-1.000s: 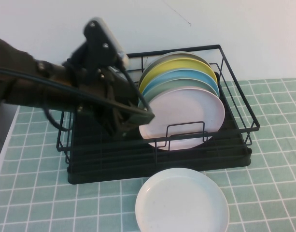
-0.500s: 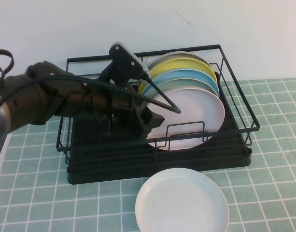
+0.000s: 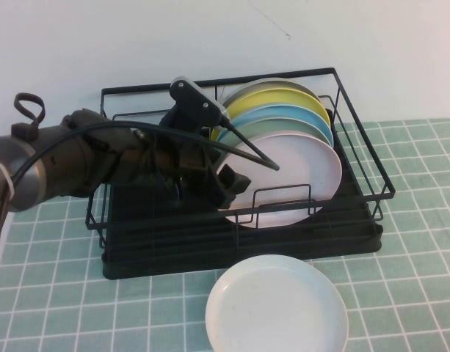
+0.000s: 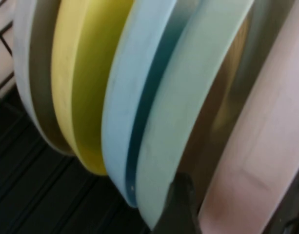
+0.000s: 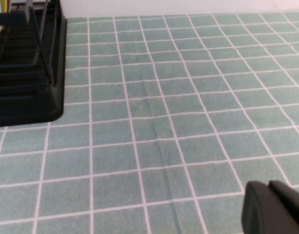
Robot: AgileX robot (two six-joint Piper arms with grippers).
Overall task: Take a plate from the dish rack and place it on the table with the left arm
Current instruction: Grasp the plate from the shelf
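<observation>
Since a sec ago the left arm (image 3: 78,161) swung round and reached deeper into the dish rack (image 3: 239,220). Its left gripper (image 3: 250,174) is now at the left edge of the pink plate (image 3: 283,180), w/ jaws spread wide. A thin cable hangs across the plate's front face. One finger sits lower, by the plate's left rim. It is not squeezing the plate yet.

Hard to see: the arm covers the left side of the rack and the left edges of the plates. In the left wrist view only one dark fingertip (image 4: 181,204) shows, poking up between the mint plate (image 4: 188,107) and the pink plate. The pink one is cut off at the pic's edge there.

The pink plate stands on its edge in the rack, at the front of the row. Its flat face points to the front and it leans back a bit. Its bottom shows below the rack's front wire. Behind it stand the mint plate, a blue plate (image 3: 283,114), a yellow plate (image 3: 276,97) and a grey plate (image 3: 272,83), mostly hidden.

A white plate (image 3: 276,308) lies flat on the table (image 3: 415,293), in front of the rack, cut off at the bottom.

Right gripper (image 5: 273,207): only a dark bit shows over bare tiles, right of the rack. It is shut.
</observation>
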